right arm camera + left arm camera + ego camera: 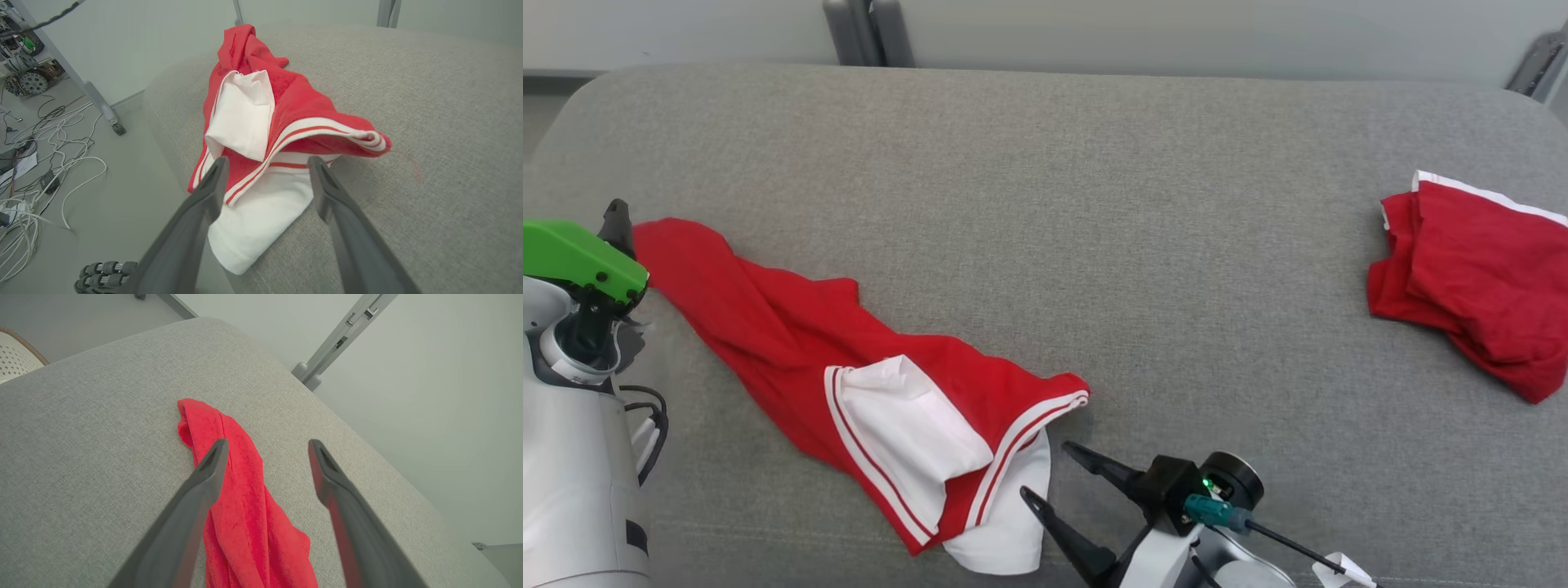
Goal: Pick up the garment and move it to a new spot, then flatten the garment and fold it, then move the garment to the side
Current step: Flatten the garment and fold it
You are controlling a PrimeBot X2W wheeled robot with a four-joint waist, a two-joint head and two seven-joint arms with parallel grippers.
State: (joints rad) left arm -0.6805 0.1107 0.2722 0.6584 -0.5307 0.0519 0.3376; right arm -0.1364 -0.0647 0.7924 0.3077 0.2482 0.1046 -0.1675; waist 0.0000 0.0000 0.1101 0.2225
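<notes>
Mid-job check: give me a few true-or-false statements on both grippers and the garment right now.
1. The right gripper has open jaws by the white end of the garment. True.
2. The left gripper is shut on the garment. False: its jaws are open over the red end.
3. The garment is folded neatly. False: it lies stretched and crumpled on the grey cushion.
4. A second red garment lies to the robot's right. True.

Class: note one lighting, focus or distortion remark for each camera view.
Head view: soft even light, no glare, garment sharp. Left wrist view: left gripper looms oversized, wide lens. Right wrist view: right gripper likewise; faint shadow under garment's hem.
</notes>
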